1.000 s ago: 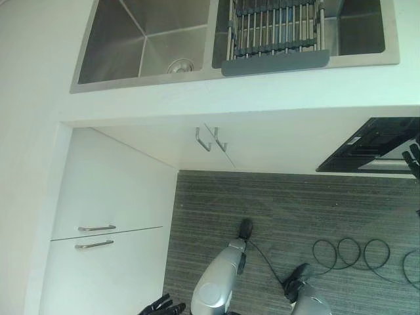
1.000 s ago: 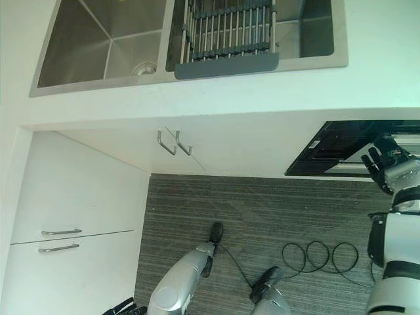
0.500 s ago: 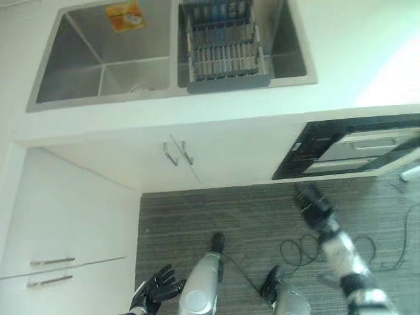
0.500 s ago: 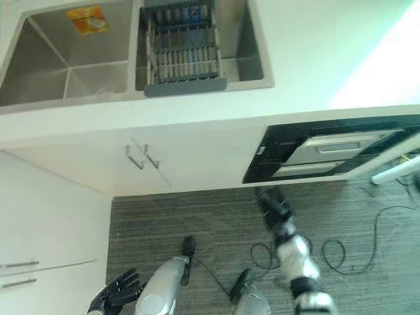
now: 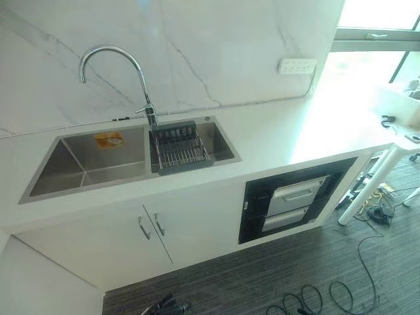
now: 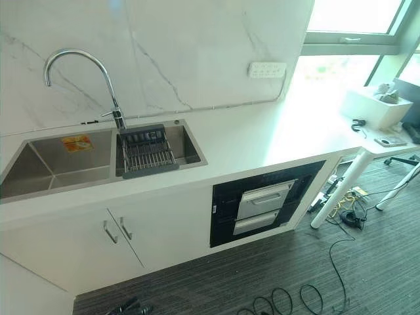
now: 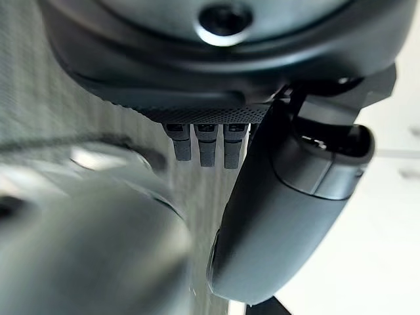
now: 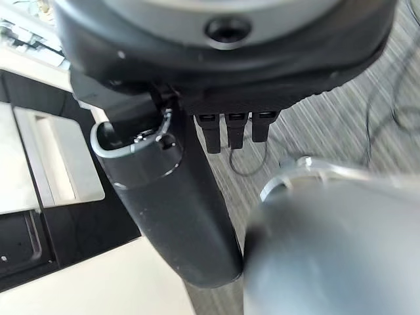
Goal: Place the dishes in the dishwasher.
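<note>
Two basins: I log one steel sink (image 5: 85, 172) set in the white surface (image 5: 275, 134), with a yellow sticker (image 5: 109, 140) on the left basin's back wall.
Tap: a chrome swan-neck tap (image 5: 125, 59) stands behind the divider between the basins.
Rack: a wire rack (image 5: 178, 151) sits in the right basin; I cannot tell whether it holds dishes.
Cupboard: two white doors (image 5: 151, 230) below the sink, handles side by side.
Left robot hand (image 7: 216, 65): low over the striped floor (image 5: 275, 282) by the cupboard, fingers straight, holding nothing.
Dishwasher (image 5: 292, 203): black front with two silver drawer fronts, under the surface right of the sink, shut.
Right robot hand (image 8: 216, 59): near the dishwasher front, fingers straight, thumb out, empty.
Far right: a white table (image 6: 387, 141).
</note>
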Tool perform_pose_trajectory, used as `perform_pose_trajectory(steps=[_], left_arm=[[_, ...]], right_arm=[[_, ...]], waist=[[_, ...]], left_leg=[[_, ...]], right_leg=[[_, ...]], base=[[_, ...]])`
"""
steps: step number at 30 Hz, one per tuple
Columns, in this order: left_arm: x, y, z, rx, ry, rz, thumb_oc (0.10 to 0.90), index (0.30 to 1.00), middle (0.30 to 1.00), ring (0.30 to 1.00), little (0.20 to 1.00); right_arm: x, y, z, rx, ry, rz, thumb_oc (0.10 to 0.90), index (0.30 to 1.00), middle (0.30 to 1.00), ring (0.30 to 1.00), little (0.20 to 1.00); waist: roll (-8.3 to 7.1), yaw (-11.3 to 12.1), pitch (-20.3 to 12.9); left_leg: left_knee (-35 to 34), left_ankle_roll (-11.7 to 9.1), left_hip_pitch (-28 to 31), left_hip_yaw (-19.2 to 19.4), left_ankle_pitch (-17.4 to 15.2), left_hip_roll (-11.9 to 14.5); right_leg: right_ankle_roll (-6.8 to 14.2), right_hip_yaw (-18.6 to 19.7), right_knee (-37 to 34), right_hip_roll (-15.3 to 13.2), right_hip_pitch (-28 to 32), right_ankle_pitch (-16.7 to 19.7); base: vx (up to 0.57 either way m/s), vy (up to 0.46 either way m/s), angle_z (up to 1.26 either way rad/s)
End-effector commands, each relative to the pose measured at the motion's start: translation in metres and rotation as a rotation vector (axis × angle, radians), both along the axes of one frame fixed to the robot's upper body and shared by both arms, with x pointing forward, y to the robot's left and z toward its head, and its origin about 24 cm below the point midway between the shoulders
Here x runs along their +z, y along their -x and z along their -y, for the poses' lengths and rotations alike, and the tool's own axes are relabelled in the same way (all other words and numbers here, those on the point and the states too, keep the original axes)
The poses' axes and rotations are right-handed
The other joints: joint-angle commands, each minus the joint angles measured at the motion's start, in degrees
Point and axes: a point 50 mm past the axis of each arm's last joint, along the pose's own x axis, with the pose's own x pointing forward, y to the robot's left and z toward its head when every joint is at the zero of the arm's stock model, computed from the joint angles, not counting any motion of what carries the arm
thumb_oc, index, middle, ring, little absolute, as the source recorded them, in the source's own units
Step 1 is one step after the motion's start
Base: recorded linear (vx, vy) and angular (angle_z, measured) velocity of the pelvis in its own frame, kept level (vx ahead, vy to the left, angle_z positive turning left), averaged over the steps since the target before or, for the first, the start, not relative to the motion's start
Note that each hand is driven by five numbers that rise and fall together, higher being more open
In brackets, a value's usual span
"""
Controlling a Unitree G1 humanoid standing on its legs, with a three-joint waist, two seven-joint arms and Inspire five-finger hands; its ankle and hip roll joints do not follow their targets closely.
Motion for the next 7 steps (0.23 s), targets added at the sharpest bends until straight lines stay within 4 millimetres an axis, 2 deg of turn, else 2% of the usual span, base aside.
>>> perform_pose_trajectory(steps=[1, 7], left_arm=[[0.016, -0.040, -0.022, -0.006, -0.079, 0.159, 0.800, 0.900, 0.900, 0.900, 0.900], [0.013, -0.030, -0.024, 0.006, -0.095, 0.124, 0.800, 0.900, 0.900, 0.900, 0.900]], right_arm=[[0.015, -0.050, 0.010, 0.034, 0.049, 0.145, 0.800, 0.900, 0.900, 0.900, 0.900], [0.010, -0.037, 0.007, 0.061, 0.032, 0.101, 0.800, 0.900, 0.900, 0.900, 0.900]], waist=[[0.70, 0.46, 4.56], [0.64, 0.16, 3.75]], left_leg=[[7.23, -2.52, 4.04, 1.19, -12.07, 2.17], [7.23, -2.56, 3.99, 1.27, -12.33, 2.23]], right_leg=[[-0.14, 0.89, 2.28, 1.66, 1.16, -5.13], [0.05, 1.04, 2.28, 1.72, 0.96, -5.14]], base=[[0.00, 0.011, 0.12], [0.00, 0.002, 0.02]])
